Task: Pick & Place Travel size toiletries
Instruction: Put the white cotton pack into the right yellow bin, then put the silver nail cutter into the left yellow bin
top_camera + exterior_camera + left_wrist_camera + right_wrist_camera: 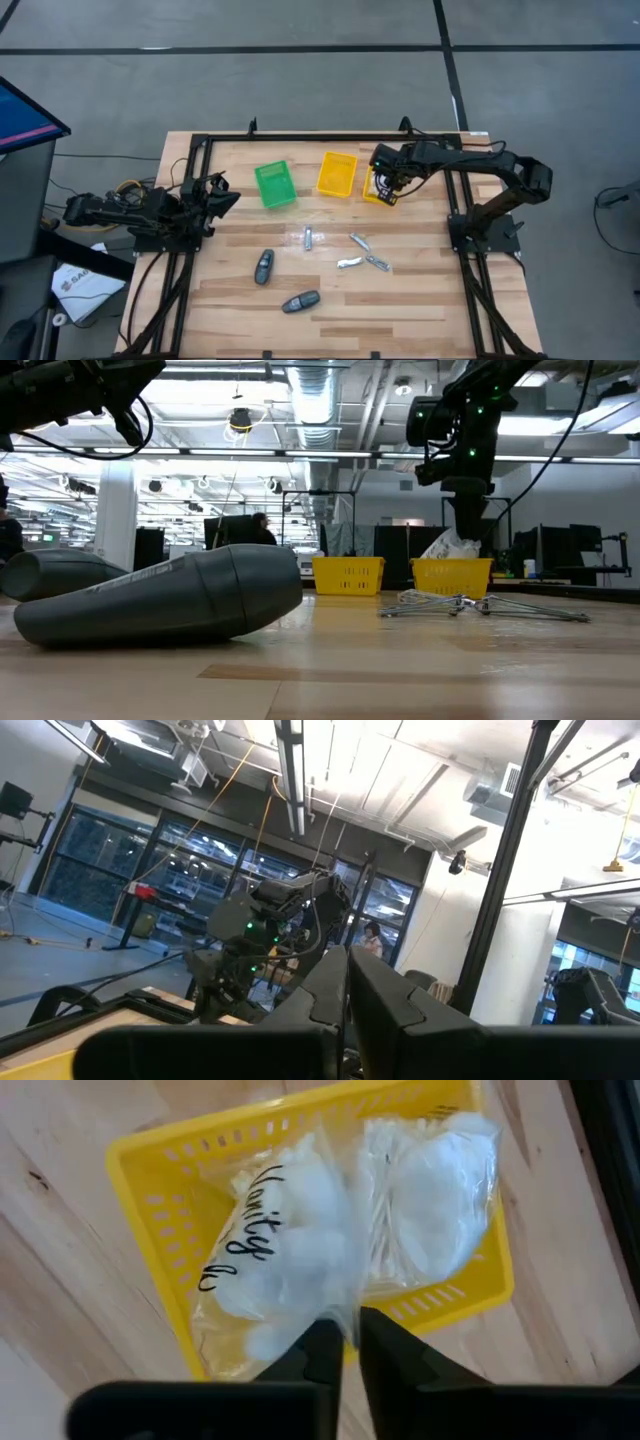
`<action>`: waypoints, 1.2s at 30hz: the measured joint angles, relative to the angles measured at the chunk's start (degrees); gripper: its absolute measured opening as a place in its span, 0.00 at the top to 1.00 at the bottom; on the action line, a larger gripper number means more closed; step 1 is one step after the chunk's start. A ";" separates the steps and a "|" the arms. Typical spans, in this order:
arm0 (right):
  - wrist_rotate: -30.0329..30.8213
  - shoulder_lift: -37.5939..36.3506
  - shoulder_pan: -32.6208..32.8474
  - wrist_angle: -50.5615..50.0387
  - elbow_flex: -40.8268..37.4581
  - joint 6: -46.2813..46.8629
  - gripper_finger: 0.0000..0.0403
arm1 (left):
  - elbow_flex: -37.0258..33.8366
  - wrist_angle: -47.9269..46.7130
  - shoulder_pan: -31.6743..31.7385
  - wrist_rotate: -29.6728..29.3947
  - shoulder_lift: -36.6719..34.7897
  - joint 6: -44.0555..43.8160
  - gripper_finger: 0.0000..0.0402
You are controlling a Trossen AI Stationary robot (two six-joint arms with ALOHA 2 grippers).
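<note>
Your right gripper [343, 1342] pinches the crinkly clear packet of white cotton [340, 1230] above the yellow slotted plastic bin [160, 1210]; release off-centre and it likely drapes over the rim.

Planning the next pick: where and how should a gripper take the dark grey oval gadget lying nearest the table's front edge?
Grip the dark grey oval gadget across its narrow width near mid-body, coming straight down from above. It lies flat, its long axis running roughly left-right and slightly angled, with bare wood on both sides, so the fingers should fit astride it.
</note>
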 joint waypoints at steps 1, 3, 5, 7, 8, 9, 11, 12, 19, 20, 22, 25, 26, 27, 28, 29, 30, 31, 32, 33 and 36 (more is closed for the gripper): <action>-0.16 0.00 0.00 -0.36 0.02 0.08 0.88 | 0.00 0.00 0.02 0.00 0.00 0.00 0.98; -0.76 0.00 0.00 -1.09 0.02 0.81 0.80 | 0.02 0.00 0.00 0.00 0.00 -0.20 0.98; -1.66 0.00 0.00 -2.12 0.52 0.91 0.71 | 0.00 0.02 0.00 0.00 0.00 -0.20 0.98; -1.77 0.00 0.00 -3.42 1.99 0.83 0.60 | 0.01 0.13 0.01 0.00 0.00 -0.20 0.98; -1.83 0.00 0.00 -3.67 2.98 0.76 0.55 | 0.02 0.26 0.01 0.00 0.00 -0.20 0.98; -1.83 0.00 0.00 -4.15 4.13 0.66 0.50 | 0.00 0.34 0.01 -0.01 0.00 -0.20 0.98; -1.83 0.00 0.00 -5.96 7.32 0.63 0.42 | 0.02 0.42 0.00 -0.63 0.00 -0.26 0.98; -1.83 0.00 0.00 -7.13 9.24 0.63 0.39 | 0.02 0.44 0.00 -1.43 0.00 -0.99 0.98; -2.76 -3.66 3.69 -14.41 25.66 0.47 0.38 | 2.52 -0.01 0.00 -2.15 2.83 -5.42 0.88; -2.85 -4.85 4.79 -14.10 27.78 0.99 0.39 | 3.47 -0.01 0.01 -1.79 4.14 -5.85 0.86; -2.88 -7.87 7.42 -12.60 30.93 2.39 0.42 | 5.58 -0.12 0.00 -1.49 7.30 -6.33 0.83; -2.85 -14.12 11.71 -8.56 32.92 4.77 0.46 | 10.47 -3.51 0.00 -1.37 13.39 -6.62 0.81; -2.81 -16.41 13.35 -7.32 32.94 5.60 0.47 | 12.51 -5.60 0.00 -1.19 15.75 -6.54 0.81; -2.65 -18.73 14.96 -6.23 32.85 6.45 0.49 | 14.65 -7.93 0.00 -0.74 18.21 -6.17 0.81; -2.44 -21.14 16.73 -5.17 32.33 7.30 0.51 | 16.91 -10.88 0.00 -0.18 20.85 -5.86 0.81; -2.12 -23.22 18.57 -4.23 31.73 7.85 0.52 | 19.17 -13.65 0.00 0.34 23.43 -5.35 0.80; -1.45 -25.24 20.45 -3.26 31.19 8.63 0.54 | 21.63 -16.51 0.00 0.93 26.22 -4.86 0.80; -1.07 -27.15 22.34 -2.76 30.71 9.48 0.56 | 24.02 -19.37 0.00 1.66 28.81 -4.60 0.80; -0.72 -28.94 24.21 -2.39 30.15 10.40 0.58 | 26.18 -22.37 0.00 2.39 31.39 -4.33 0.80; -0.20 -30.54 26.05 -1.55 29.50 10.93 0.60 | 28.53 -24.63 0.02 3.50 34.17 -3.72 0.80; 0.32 -34.38 31.60 2.14 26.58 10.92 0.67 | 34.60 -30.42 0.00 6.45 41.37 -1.50 0.80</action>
